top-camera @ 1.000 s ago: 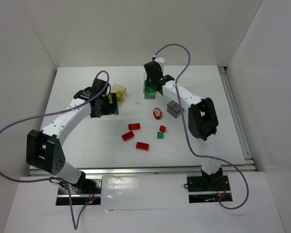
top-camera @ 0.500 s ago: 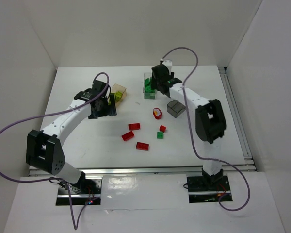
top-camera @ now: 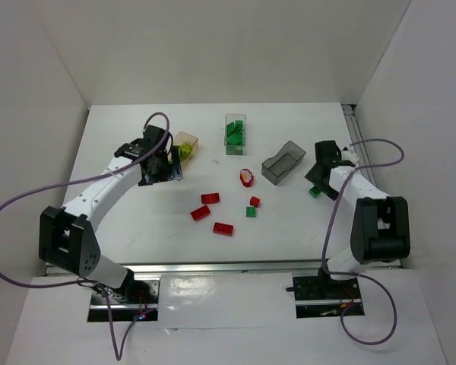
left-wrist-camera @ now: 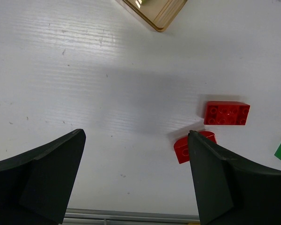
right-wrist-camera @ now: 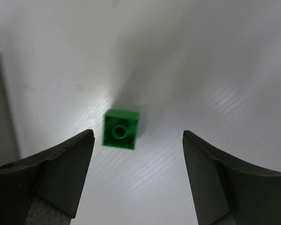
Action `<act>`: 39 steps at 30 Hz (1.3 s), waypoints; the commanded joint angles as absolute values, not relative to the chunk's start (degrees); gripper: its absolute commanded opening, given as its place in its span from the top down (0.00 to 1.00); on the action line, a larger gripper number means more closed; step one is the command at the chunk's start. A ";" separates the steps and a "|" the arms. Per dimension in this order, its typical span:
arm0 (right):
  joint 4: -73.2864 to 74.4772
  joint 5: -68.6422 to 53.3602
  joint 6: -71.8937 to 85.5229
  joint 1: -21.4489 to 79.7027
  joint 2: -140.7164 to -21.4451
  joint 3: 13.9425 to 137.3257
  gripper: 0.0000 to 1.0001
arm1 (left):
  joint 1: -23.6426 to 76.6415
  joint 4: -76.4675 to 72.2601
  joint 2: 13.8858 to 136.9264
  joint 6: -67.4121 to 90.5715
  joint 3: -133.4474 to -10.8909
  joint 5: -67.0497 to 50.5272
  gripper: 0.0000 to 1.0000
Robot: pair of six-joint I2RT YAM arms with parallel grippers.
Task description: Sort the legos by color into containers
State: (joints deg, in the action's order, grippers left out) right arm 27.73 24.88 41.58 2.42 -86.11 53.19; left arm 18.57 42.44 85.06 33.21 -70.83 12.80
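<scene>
nearest the arm bases, three red bricks (top-camera: 201,213) and a green brick (top-camera: 251,212) lie loose mid-table. the right gripper (right-wrist-camera: 138,135) hangs wide open over a lone green brick (right-wrist-camera: 121,129) on the table, not touching it. the left gripper (left-wrist-camera: 136,136), wide open and empty, is beside the orange box (top-camera: 188,139). farther back: grey box (top-camera: 273,173), then clear box (top-camera: 235,116) holding green bricks (top-camera: 234,138).

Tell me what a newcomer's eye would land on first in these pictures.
The red bricks scattered in the middle stand out most. At the far centre, the clear box holds green bricks. On the right, the right tool hangs open over a lone green brick near the smoky grey box.
</scene>
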 commanded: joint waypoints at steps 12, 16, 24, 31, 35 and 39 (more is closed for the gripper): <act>17.67 12.39 40.52 -1.32 -92.46 49.48 0.22 | 18.81 42.19 85.69 33.05 -72.42 12.83 0.01; 17.67 12.39 40.52 -1.32 -94.83 50.00 0.33 | 18.81 42.19 85.69 33.05 -72.42 12.83 0.01; 22.32 20.91 37.89 7.55 -86.05 55.97 0.81 | 18.81 41.66 85.69 33.05 -72.42 12.83 0.01; 14.23 14.24 31.65 19.06 -90.33 70.00 0.81 | 18.81 42.18 87.45 33.57 -73.20 14.50 0.01; 16.79 13.90 27.96 23.54 -104.56 85.89 0.79 | 18.81 42.19 87.45 33.57 -73.21 15.02 0.01; 19.16 14.14 25.14 25.13 -118.79 100.70 0.77 | 18.81 42.80 87.45 33.05 -73.74 16.08 0.01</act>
State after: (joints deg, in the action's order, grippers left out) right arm 17.47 13.85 28.69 24.29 -112.18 93.34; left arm 18.57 42.39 87.26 33.21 -71.29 14.20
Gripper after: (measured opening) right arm 0.442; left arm 0.993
